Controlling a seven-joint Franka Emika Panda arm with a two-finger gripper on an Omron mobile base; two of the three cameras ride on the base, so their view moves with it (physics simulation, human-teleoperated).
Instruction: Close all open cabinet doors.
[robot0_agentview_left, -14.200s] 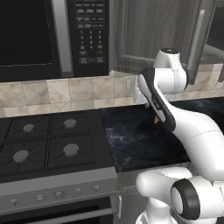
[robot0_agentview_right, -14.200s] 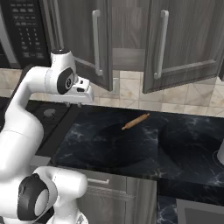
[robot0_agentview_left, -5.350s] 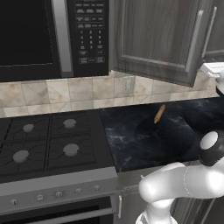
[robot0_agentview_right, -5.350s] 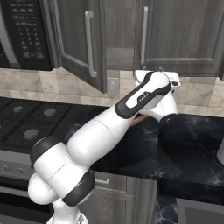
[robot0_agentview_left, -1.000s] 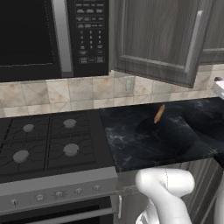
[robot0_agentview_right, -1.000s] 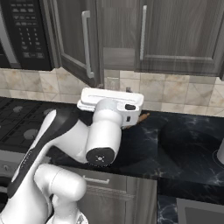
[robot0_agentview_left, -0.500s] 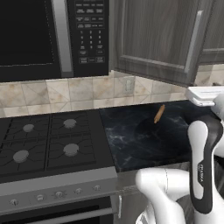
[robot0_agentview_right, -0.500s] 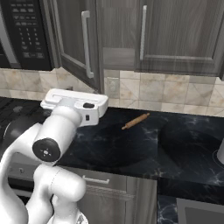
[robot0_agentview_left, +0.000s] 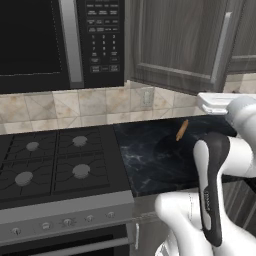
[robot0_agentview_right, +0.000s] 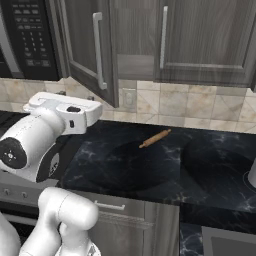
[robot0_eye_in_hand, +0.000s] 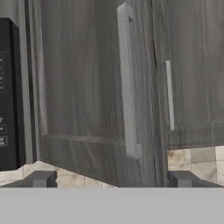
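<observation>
The open cabinet door (robot0_eye_in_hand: 87, 87) beside the microwave (robot0_agentview_left: 55, 40) stands ajar over the counter (robot0_agentview_right: 165, 165), its silver handle (robot0_eye_in_hand: 127, 83) facing the gripper (robot0_eye_in_hand: 109, 179), whose fingertips sit wide apart and empty. Next, seemingly: push the panel shut.

You have the open cabinet door (robot0_agentview_right: 90, 47) swung out over the counter (robot0_agentview_right: 210, 175), hinged beside the microwave (robot0_agentview_left: 55, 42) on its left. To its right sits the second cabinet door (robot0_agentview_right: 205, 37), flat against the cabinet front. A rolling pin (robot0_agentview_right: 155, 138) lies on the counter below and between the two doors, near the tiled backsplash (robot0_agentview_left: 75, 105). The stove (robot0_agentview_left: 50, 165) sits left of the counter, under the microwave. The gripper (robot0_eye_in_hand: 111, 179) faces the open door's handle (robot0_eye_in_hand: 127, 83) from below; how near, you probably cannot tell.
</observation>
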